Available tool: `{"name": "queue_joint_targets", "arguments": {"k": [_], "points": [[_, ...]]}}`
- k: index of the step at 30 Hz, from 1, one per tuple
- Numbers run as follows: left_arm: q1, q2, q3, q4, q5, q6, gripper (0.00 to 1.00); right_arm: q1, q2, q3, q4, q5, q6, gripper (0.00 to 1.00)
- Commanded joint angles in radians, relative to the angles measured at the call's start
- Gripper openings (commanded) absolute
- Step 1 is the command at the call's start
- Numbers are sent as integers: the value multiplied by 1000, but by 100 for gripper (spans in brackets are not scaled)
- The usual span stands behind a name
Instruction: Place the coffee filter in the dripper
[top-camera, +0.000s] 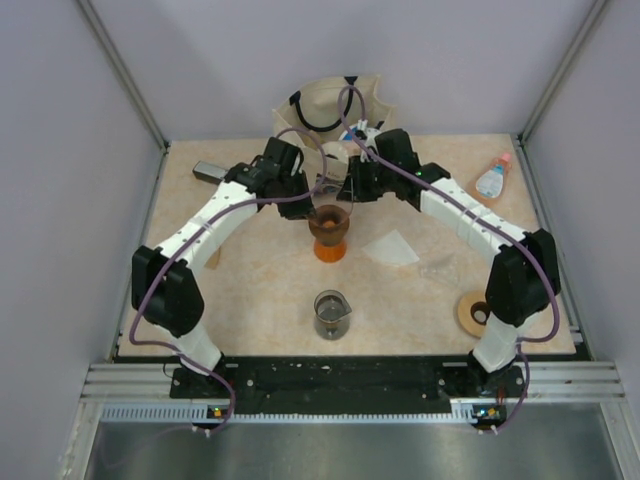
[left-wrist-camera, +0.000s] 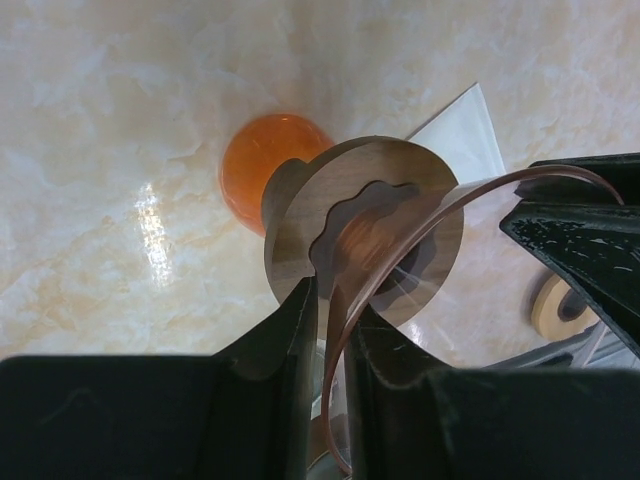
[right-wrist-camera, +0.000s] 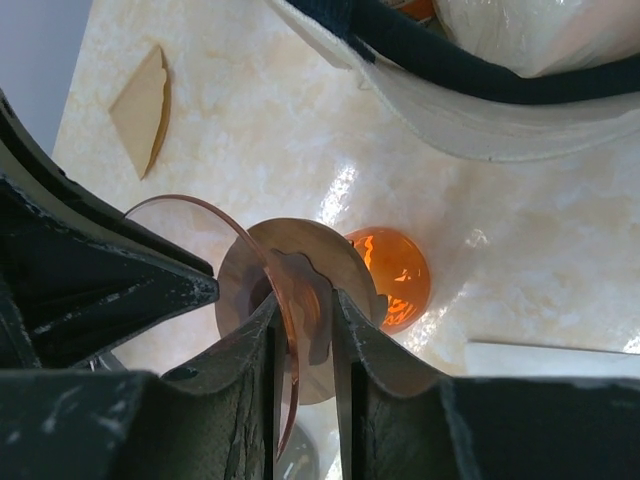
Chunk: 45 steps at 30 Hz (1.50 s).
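We are seeing the dripper (top-camera: 329, 222) standing upright at mid-table on an orange base (top-camera: 330, 252), wide mouth facing up, axis vertical; both arms are meeting over it. The left gripper (left-wrist-camera: 332, 330) is straddling the thin rim through a mere sliver of a slot, and we cannot tell whether it is pressing the plastic. The right gripper (right-wrist-camera: 305, 340) is standing slightly parted around the rim's other side, light showing beside the rim, so it is clamping nothing. The filter (top-camera: 392, 248) is lying flat on the table (top-camera: 250, 290), just right of the dripper and apart from it, long axis running roughly left to right; which end is narrow we cannot tell. A beaker (top-camera: 332, 312) is standing nearer the bases.
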Motion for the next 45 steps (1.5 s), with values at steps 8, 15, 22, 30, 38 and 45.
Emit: {"name": "queue_joint_targets", "arguments": {"k": [8, 15, 22, 30, 38, 45], "points": [[-2, 18, 72, -98, -13, 60, 34, -8, 6, 134, -17, -3, 1, 34], [-2, 1, 110, -93, 1, 77, 43, -9, -15, 168, -17, -6, -15, 53], [-2, -36, 135, -79, 9, 96, 71, -9, -75, 188, 11, 29, -86, 75], [0, -183, 101, -7, -2, 133, 99, -9, -236, 87, 150, 86, -305, 99], [0, -457, -118, 111, -175, 138, 99, -28, -433, -120, 353, 168, -750, 99], [0, -721, -385, 132, -523, 72, 99, -262, -408, -99, 118, -144, -1055, 99]]}}
